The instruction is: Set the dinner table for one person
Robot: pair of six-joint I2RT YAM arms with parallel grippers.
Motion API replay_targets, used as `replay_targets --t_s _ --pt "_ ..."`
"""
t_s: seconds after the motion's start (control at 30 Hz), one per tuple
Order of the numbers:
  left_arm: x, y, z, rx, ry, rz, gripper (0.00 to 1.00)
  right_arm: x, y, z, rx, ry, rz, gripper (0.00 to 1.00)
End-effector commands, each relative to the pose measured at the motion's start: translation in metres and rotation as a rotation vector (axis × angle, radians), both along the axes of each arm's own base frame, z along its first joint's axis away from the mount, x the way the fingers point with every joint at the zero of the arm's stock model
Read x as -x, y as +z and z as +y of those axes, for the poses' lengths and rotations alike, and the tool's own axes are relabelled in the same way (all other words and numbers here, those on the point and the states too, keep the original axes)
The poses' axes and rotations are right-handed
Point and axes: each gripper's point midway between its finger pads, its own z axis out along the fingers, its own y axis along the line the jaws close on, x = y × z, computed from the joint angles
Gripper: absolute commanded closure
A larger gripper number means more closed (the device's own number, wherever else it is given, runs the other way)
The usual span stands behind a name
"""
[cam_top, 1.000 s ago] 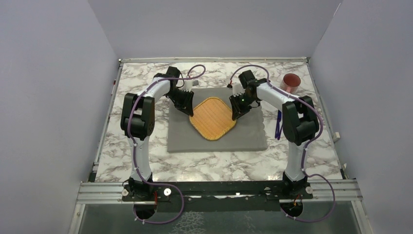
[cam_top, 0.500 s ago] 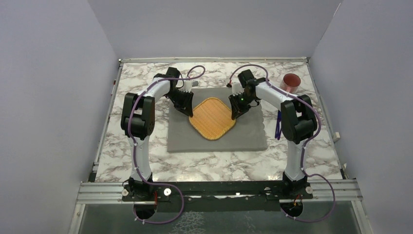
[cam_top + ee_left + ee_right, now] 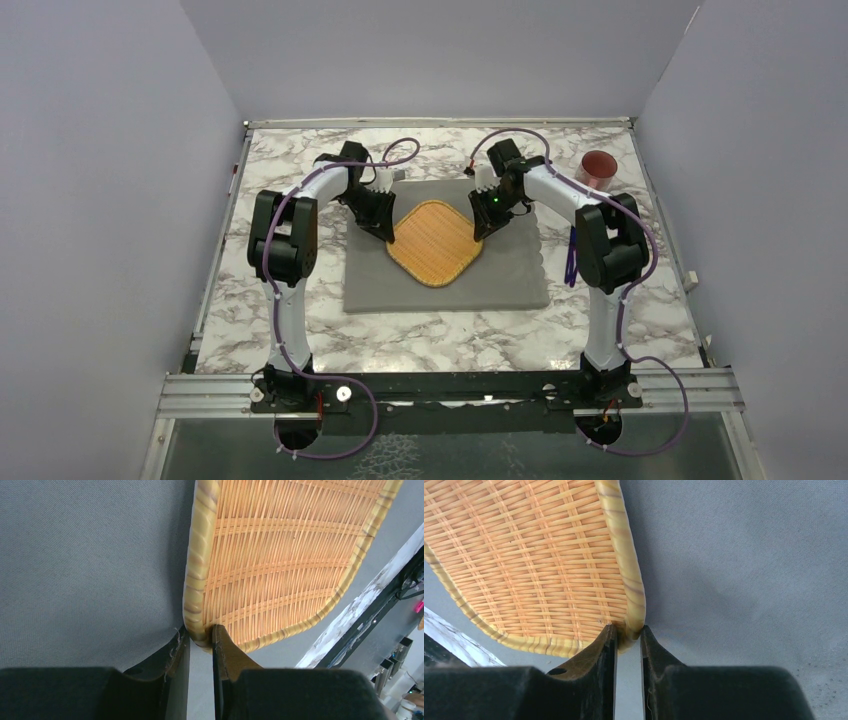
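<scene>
A square woven wicker tray [image 3: 435, 243] lies corner-on over the grey scalloped placemat [image 3: 500, 285] on the marble dinner table [image 3: 300, 340]. My left gripper [image 3: 387, 232] is shut on the tray's left rim. In the left wrist view [image 3: 200, 636] its fingers pinch the yellow rim of the tray [image 3: 280, 555] above the placemat [image 3: 90, 570]. My right gripper [image 3: 479, 231] is shut on the tray's right rim. In the right wrist view [image 3: 628, 632] its fingers clamp the rim of the tray [image 3: 524, 555] over the placemat [image 3: 749, 580]. I cannot tell whether the tray touches the mat.
A red cup [image 3: 599, 170] stands at the far right of the table. Dark blue slender items [image 3: 570, 257] lie just right of the placemat, beside the right arm. Grey walls close in on three sides.
Both grippers have moved slightly to the left, still holding the tray. The tray has shifted a little left with them.
</scene>
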Motion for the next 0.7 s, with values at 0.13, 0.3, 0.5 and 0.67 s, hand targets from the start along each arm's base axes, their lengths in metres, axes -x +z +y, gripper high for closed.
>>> replay_targets --t_s 0.13,0.3,0.5,0.67 --pt "-0.004 -0.011 -0.015 0.032 -0.054 -0.035 0.8 -0.009 -0.002 0.021 -0.066 0.056 -0.055 0.79" --pt "-0.003 -0.011 -0.014 0.027 -0.053 -0.033 0.74 -0.007 -0.005 0.02 -0.061 0.061 -0.047 0.69" --pt "-0.004 -0.011 -0.01 -0.003 -0.052 -0.048 0.66 -0.005 -0.005 0.02 -0.063 0.064 -0.047 0.59" --pt "-0.007 -0.011 -0.004 -0.046 -0.047 -0.066 0.62 -0.006 -0.004 0.018 -0.055 0.062 -0.06 0.58"
